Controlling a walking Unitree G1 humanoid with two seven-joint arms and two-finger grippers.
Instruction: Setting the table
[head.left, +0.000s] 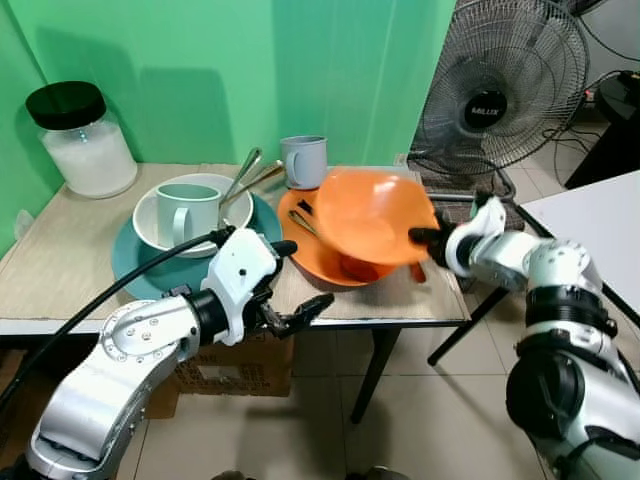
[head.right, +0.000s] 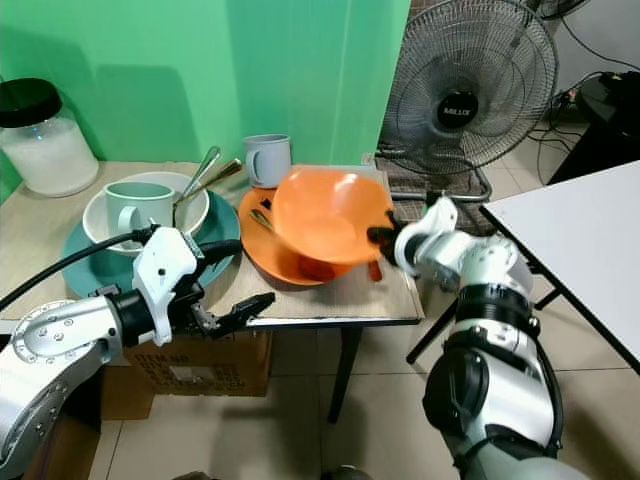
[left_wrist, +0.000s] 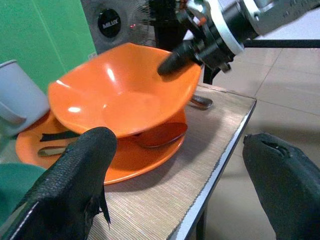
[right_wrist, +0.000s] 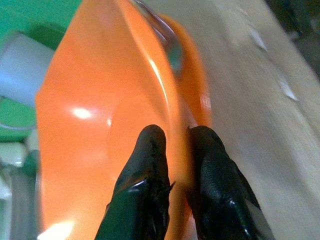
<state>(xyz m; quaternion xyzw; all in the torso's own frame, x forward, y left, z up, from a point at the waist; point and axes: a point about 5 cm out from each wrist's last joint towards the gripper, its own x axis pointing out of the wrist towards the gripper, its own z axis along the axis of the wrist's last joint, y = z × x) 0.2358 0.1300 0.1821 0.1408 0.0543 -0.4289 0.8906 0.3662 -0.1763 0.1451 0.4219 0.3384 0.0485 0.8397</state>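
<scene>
My right gripper (head.left: 425, 243) is shut on the rim of an orange bowl (head.left: 372, 215), which is tilted and lifted above an orange plate (head.left: 310, 250) with a spoon (left_wrist: 160, 136) on it. The fingertips (right_wrist: 150, 150) pinch the bowl's (right_wrist: 90, 125) edge from both sides. My left gripper (head.left: 300, 285) stands open at the table's front edge, just left of the orange plate, holding nothing. To the left, a teal plate (head.left: 135, 268) carries a white bowl (head.left: 150, 222) with a pale green mug (head.left: 186, 209) and cutlery (head.left: 245, 175). A grey mug (head.left: 305, 160) stands behind.
A glass jar with a black lid (head.left: 80, 140) stands at the table's back left. A standing fan (head.left: 500, 90) is on the floor at the right, beside a white table (head.left: 595, 215). A cardboard box (head.left: 235, 365) sits under the wooden table (head.left: 60, 270).
</scene>
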